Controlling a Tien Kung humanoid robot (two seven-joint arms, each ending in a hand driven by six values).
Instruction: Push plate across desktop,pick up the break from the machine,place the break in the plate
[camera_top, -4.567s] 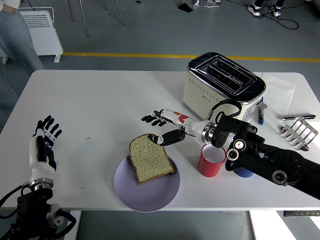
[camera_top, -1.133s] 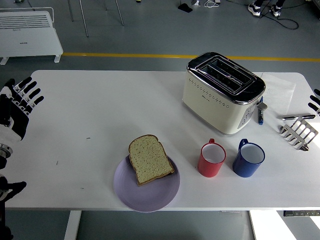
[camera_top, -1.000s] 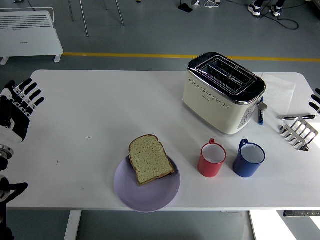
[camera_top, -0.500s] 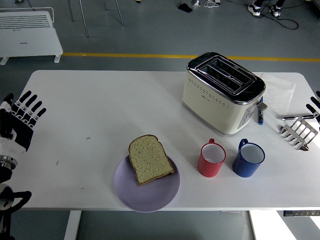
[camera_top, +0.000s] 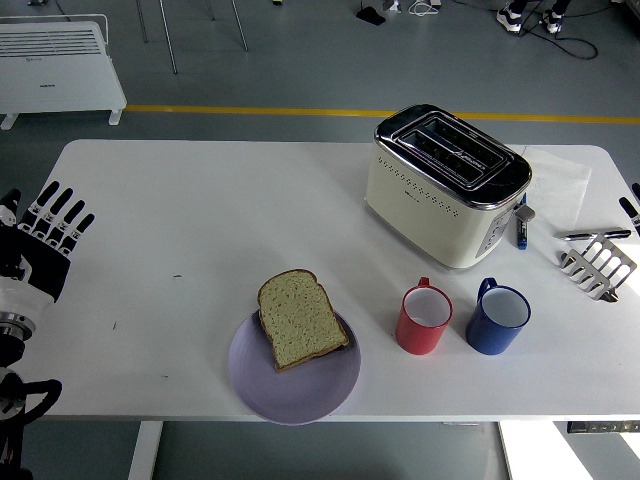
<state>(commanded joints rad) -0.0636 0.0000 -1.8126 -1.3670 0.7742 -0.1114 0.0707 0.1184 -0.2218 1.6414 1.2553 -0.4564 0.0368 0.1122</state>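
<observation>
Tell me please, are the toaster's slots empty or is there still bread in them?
Empty: the toaster shows two dark open slots with nothing sticking up, and the bread slice lies flat on the purple plate.

Right hand (camera_top: 634, 205) mostly beyond the right edge, only black fingertips visible.

A lilac plate (camera_top: 318, 391), cream toaster (camera_top: 425, 205), red mug (camera_top: 423, 320) and blue mug (camera_top: 496, 318) are seen on the white table (camera_top: 200, 210).

Bread slice (camera_top: 300, 318) lying on purple plate (camera_top: 293, 382); left hand (camera_top: 42, 250) hovering open at worktop (camera_top: 200, 210) edge.
</observation>
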